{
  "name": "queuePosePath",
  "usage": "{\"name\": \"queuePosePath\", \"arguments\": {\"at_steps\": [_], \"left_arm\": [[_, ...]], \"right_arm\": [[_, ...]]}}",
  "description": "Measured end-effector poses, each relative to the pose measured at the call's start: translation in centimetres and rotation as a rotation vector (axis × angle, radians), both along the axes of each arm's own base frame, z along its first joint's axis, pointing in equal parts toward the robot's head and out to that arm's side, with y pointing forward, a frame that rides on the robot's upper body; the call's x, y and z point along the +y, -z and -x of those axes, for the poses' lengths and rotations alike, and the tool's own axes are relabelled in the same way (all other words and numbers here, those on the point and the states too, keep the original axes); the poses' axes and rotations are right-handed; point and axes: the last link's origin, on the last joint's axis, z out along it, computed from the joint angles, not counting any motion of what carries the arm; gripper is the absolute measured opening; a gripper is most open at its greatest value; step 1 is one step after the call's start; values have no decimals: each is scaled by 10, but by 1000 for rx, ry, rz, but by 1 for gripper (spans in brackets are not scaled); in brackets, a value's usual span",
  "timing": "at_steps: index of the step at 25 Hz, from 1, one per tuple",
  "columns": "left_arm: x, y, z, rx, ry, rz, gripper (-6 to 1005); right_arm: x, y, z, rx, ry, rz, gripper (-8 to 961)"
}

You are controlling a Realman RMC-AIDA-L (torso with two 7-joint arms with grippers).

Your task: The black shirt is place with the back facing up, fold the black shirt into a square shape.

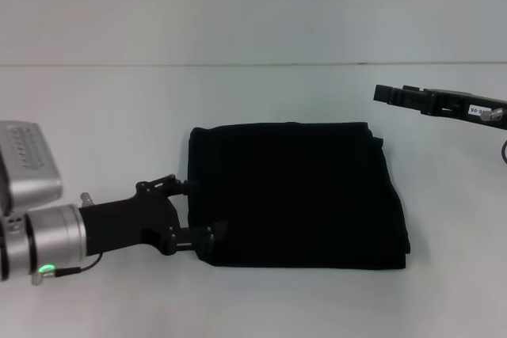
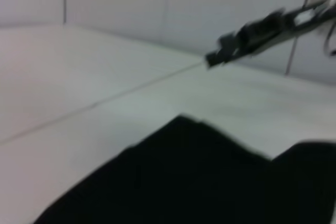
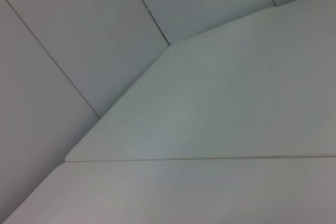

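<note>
In the middle of the head view, on the white table (image 1: pixel 119 132), we see the black shirt (image 1: pixel 297 195) lying as a compact, nearly square folded stack, its upper edge straight and its right side showing rounded layered folds. At the lower left of that frame our left gripper (image 1: pixel 200 209) reaches in from the silver wrist, its two black fingers spread apart, one at the shirt's left edge about halfway down and the other at the lower left corner; the fingertips (image 1: pixel 207 231) touch or overlap the cloth there, but black on black keeps us from telling whether any fabric sits between them, and the jaws stand parted rather than clenched. In the upper right of the frame our right gripper (image 1: pixel 388 94) hangs above the table, well apart from the shirt and pointing toward the left, with nothing in it; whether its fingers are parted or closed we cannot tell from this edge-on angle. The left wrist view shows the shirt (image 2: pixel 173 182) as a dark mass filling the lower part of the frame, with the right gripper (image 2: pixel 231 48) blurred at the upper right against the wall. The right wrist view shows only the bare table (image 3: pixel 220 119) and pale wall panels (image 3: pixel 63 40).
</note>
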Motion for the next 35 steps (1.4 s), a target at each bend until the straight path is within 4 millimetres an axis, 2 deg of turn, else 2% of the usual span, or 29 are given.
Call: {"name": "queuePosePath", "arguments": {"at_steps": [7,13,18,35], "left_arm": [[-4,-18,-10,-92,61,-12,893],[10,6,-21,-80,65,-36,893],[12,21,-18,-48,37,-43,893],[-1,28,7,28,-36,-40,894]], "right_arm": [[-1,1,0,-1,-4,0,822],[-1,4,0,-4,-3,0,822],[0,4,-1,-10,1,-4,822],[0,3,0,-16,-7,-9,822]]}}
